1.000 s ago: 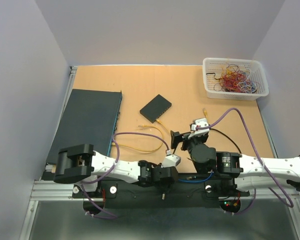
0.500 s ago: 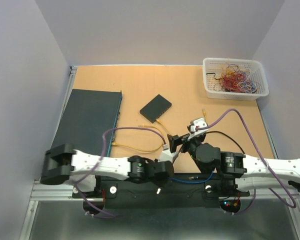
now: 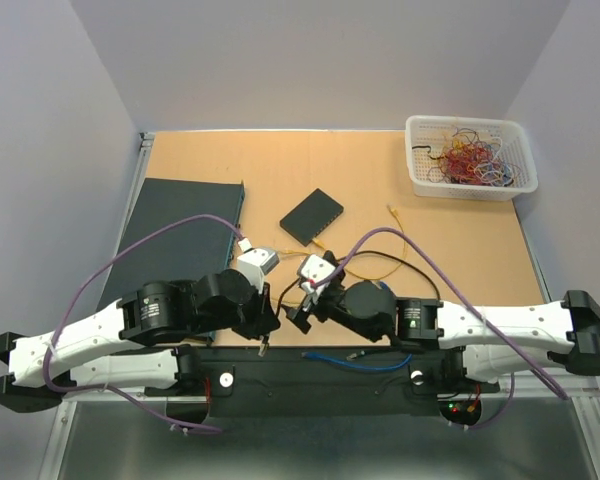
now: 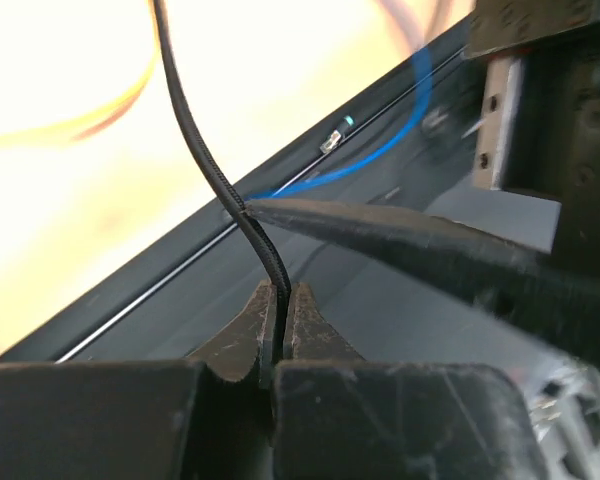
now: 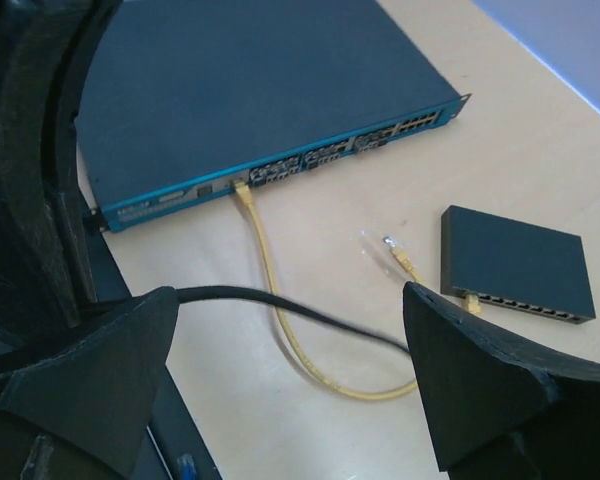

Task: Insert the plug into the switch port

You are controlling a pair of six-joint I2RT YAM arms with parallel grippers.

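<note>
Counter (image 3: 280,165): a tan top that carries everything here.
Large switch (image 3: 180,245): a flat, dark box along the left side, with its port row facing the middle of the counter.
Yellow cable (image 5: 280,310): one end sits in a port on the large switch. The rest loops loosely over the counter toward the right.
Left end effector (image 4: 277,300): the jaws are pressed together and clamped on the thin black cable (image 4: 205,160), high above the near edge over the dark base rail.
Blue cable (image 4: 405,125): it lies along the base rail, beyond the left end effector.
Right end effector (image 5: 290,330): the fingers stand wide apart, close beside the left one. The black cable crosses the gap between them, and nothing is gripped.
Plug (image 5: 404,260): a yellow-booted plug lies loose on the counter, just beside the small switch and in no port.
Small switch (image 5: 515,262): a little black box near the middle of the counter.
Basket (image 3: 470,194): a white mesh basket in the far right corner.
Basket contents: a tangle of coloured wires (image 3: 470,158), mostly red and yellow.
</note>
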